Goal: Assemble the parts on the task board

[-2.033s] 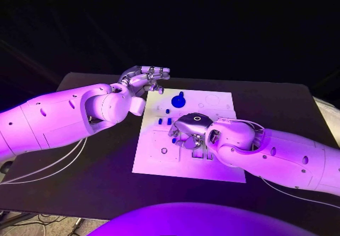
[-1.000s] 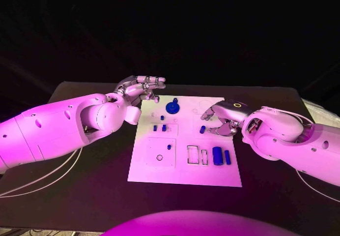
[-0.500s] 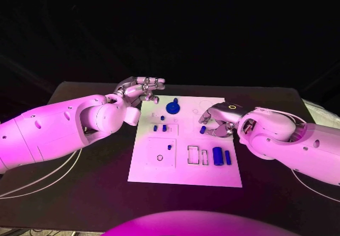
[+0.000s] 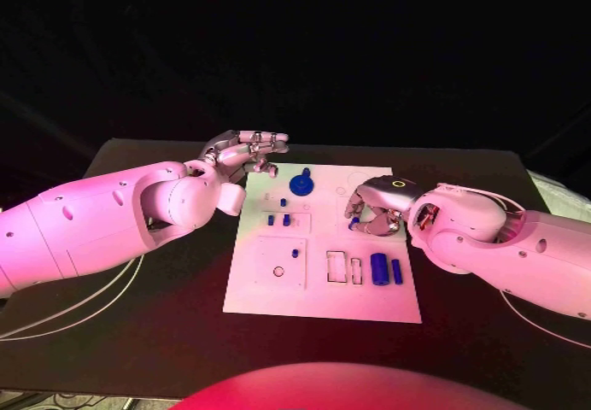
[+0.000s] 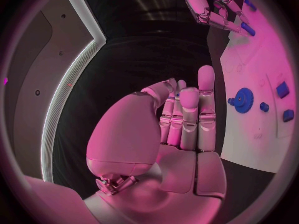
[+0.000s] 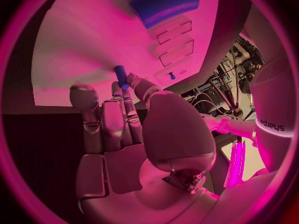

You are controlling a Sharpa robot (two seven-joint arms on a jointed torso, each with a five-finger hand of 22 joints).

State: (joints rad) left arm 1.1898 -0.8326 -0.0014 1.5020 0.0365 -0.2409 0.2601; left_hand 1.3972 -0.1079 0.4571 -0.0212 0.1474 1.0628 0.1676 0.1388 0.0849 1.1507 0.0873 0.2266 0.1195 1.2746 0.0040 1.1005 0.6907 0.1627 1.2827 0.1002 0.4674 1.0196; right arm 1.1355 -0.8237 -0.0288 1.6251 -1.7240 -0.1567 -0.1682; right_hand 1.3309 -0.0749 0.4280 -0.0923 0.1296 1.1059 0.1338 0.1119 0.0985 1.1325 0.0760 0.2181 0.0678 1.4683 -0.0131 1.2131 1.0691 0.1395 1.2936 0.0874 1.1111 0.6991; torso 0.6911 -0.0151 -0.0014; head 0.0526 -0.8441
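Silver right hand (image 4: 373, 212) seemingly pinches a blue peg (image 6: 121, 76); left hand (image 4: 247, 147) curled, empty.

White arms (image 4: 99, 222), silver fingers (image 4: 253, 145), pale cables.

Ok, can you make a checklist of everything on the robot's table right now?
Surface: black table, with a white rectangular task board in the middle.
Job's things: blue gear-shaped part and small blue pieces on the board.
Clutter: nothing seen.
Hands: left hand at the board's far left corner, fingers curled, holding nothing seen; right hand pinches a small blue peg over the board.
Cables: pale cables under the left arm.
Surroundings: dark.
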